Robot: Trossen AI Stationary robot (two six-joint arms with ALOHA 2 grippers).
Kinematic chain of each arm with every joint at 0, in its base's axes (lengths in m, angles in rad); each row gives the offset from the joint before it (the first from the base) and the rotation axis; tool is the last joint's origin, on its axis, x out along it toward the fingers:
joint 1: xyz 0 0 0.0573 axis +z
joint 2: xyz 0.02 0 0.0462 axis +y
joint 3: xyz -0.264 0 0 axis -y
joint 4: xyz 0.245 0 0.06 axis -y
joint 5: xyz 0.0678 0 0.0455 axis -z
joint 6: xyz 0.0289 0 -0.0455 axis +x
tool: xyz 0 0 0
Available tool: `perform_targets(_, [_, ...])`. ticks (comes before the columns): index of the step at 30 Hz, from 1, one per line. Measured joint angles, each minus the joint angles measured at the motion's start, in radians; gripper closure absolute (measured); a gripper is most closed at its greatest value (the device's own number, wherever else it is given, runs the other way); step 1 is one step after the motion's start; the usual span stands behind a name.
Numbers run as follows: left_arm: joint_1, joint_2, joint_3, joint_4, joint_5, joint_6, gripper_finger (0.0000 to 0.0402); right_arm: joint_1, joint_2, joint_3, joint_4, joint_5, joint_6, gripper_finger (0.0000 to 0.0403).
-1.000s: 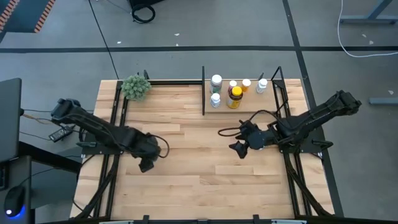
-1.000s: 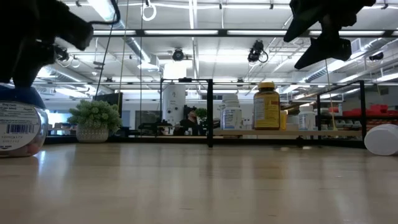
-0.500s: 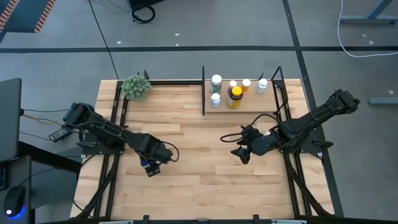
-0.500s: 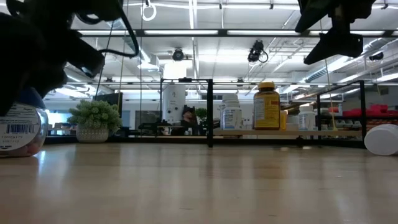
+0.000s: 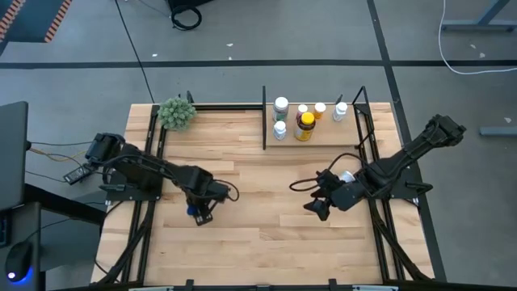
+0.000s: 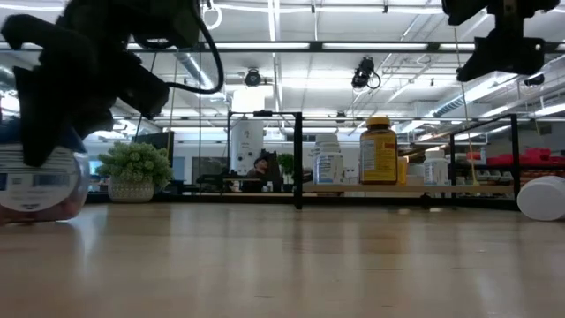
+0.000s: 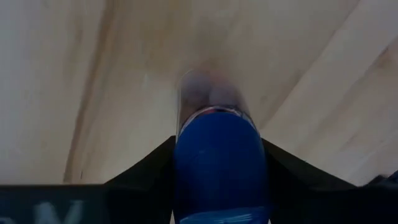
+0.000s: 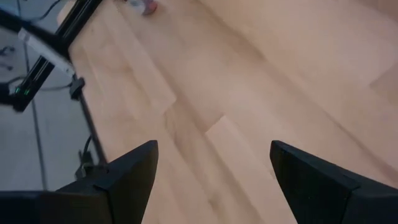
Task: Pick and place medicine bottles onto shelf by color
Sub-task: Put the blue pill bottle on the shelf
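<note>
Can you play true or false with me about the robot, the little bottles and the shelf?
1. The left tool is down around the blue-lidded bottle. True.
2. The right tool is carrying a bottle. False: its fingers are wide apart with only bare table between them.
3. The amber bottle with the yellow lid stands on the shelf. True.
4. The green plant ball sits on the shelf. False: it sits on the table's far left corner, outside the shelf.
5. A white-capped bottle lies on its side on the table at the right edge of the low view. True.
</note>
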Motion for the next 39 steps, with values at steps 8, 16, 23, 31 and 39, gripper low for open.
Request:
perform_targets(8, [0.115,0.0,0.073,-0.009,0.002,0.098,0.0206,0.068,0.0,0.0,-0.001,-0.041,0.075,0.0086])
perform_targets(16, [0.224,0.021,0.236,-0.026,-0.034,0.178,0.0214,0.121,0.0,0.0,-0.001,-0.037,0.151,0.0086])
perform_targets(23, [0.253,0.153,0.448,-0.107,-0.072,0.307,0.0205,0.158,0.0,0.0,-0.001,-0.008,0.223,0.0086])
perform_targets(31, [0.26,0.381,0.781,-0.184,-0.098,0.446,0.0212,0.231,0.0,0.0,-0.003,0.013,0.35,0.0086])
perform_targets(39, [0.271,0.563,1.029,-0.217,-0.101,0.555,0.02,0.381,0.0,0.001,-0.073,0.138,0.527,0.0086])
